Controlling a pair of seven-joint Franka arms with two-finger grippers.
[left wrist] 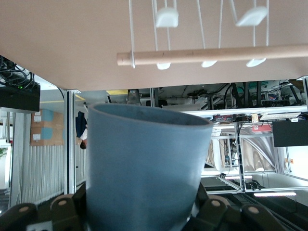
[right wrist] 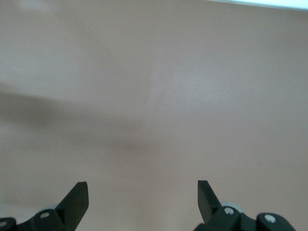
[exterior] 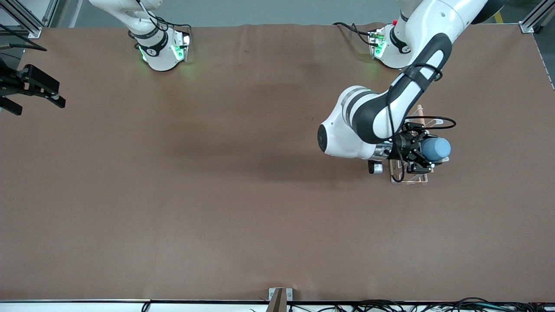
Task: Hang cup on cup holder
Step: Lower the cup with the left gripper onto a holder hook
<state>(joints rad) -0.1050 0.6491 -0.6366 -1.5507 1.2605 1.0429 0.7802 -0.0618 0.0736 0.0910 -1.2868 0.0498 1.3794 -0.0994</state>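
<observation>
Your left gripper [exterior: 422, 157] pinches the light, stiff, smooth blue cup [exterior: 436, 148] near its base over the cup holder [exterior: 409, 177], while your waiting right gripper [right wrist: 143, 192] hangs spread wide.

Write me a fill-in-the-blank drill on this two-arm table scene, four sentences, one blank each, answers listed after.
1. The left gripper is shut on the light blue ____.
2. The held cup hangs over the white wire cup ____.
3. The cup holder carries a rod made of light ____.
4. The right gripper waits over the right arm's end of the brown table with its jaws ____.

Missing words: cup; holder; wood; open
</observation>
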